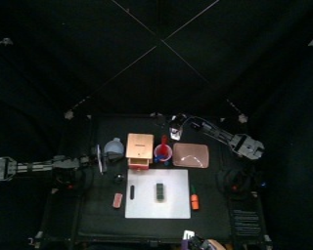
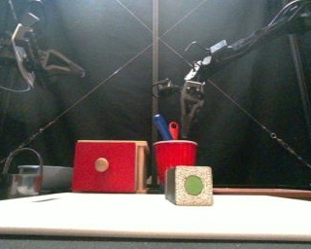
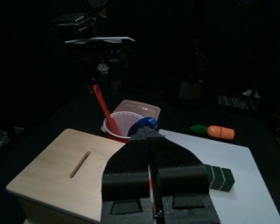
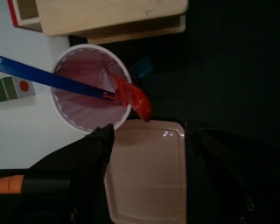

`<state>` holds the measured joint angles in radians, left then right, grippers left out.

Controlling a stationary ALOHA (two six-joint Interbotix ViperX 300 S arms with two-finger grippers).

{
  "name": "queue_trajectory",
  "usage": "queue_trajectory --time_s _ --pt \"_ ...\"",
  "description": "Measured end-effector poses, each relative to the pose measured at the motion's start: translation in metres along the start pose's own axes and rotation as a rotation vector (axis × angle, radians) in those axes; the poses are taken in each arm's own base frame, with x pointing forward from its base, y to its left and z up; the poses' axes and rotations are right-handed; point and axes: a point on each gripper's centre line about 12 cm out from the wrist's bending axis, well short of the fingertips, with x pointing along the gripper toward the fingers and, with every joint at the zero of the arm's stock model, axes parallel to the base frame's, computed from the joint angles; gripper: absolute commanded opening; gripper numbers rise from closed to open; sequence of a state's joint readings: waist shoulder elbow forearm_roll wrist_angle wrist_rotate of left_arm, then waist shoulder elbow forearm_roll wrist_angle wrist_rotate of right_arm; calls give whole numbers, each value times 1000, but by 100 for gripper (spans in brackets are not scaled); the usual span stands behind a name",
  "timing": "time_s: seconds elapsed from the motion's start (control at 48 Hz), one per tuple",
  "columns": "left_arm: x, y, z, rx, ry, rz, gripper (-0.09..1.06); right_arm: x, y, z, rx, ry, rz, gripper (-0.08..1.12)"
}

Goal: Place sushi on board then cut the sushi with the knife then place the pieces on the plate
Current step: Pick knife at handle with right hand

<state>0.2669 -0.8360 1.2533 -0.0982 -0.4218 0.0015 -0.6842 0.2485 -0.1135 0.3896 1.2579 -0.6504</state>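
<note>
On the small black table (image 1: pixel 97 217), the dark green toy sushi roll (image 1: pixel 158 187) is set on the white cutting board (image 1: pixel 179 179). The right gripper (image 2: pixel 190 117), jaws spread, is held over the red plastic cup (image 2: pixel 175 160), so the blue toy knife (image 2: pixel 159 126) must be grasped next. The left gripper (image 3: pixel 154 149) is rested, jaws together, empty

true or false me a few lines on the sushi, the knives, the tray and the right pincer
1. The sushi lies on the board. True.
2. The blue knife and the red knife stand in the cup. True.
3. The right pincer grips the blue knife. False: it hangs open above the cup, holding nothing.
4. Sushi pieces lie on the tray. False: nothing lies on the tray.
5. The box stands right of the cup. False: in the front view it is on the cup's left.
</note>
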Motion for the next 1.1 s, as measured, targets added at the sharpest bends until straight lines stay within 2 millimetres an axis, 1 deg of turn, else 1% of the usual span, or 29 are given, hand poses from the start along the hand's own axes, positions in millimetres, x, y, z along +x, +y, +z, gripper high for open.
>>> queue_trajectory --time_s 0.104,0.292,0.375,0.417,0.479,0.667,0.771,0.896,1.0,1.062,1.104 --pt "0 4 0 3 -2 19 6 5 -3 9 -13 -16 18 95" --pt "0 6 1 2 -3 31 6 15 -4 9 -10 18 49 94" --pt "0 6 0 2 -1 31 6 15 -2 9 -13 19 52 94" --pt "0 7 0 0 -1 32 6 15 -2 10 -16 20 53 92" --pt "0 7 -1 0 2 33 6 16 0 11 -19 20 54 85" --pt "0 6 1 -1 -3 31 6 18 5 12 -29 26 55 56" --pt "0 7 0 -8 0 36 6 18 6 12 -32 34 60 46" --pt "0 7 1 -13 -3 36 6 18 8 10 -21 53 73 42" --pt "0 7 1 -13 -3 38 6 18 9 9 -16 61 78 41" --pt "0 7 1 -14 -3 38 6 14 11 8 -15 65 83 41" --pt "0 8 0 -15 -2 38 6 8 14 7 -14 67 84 40"
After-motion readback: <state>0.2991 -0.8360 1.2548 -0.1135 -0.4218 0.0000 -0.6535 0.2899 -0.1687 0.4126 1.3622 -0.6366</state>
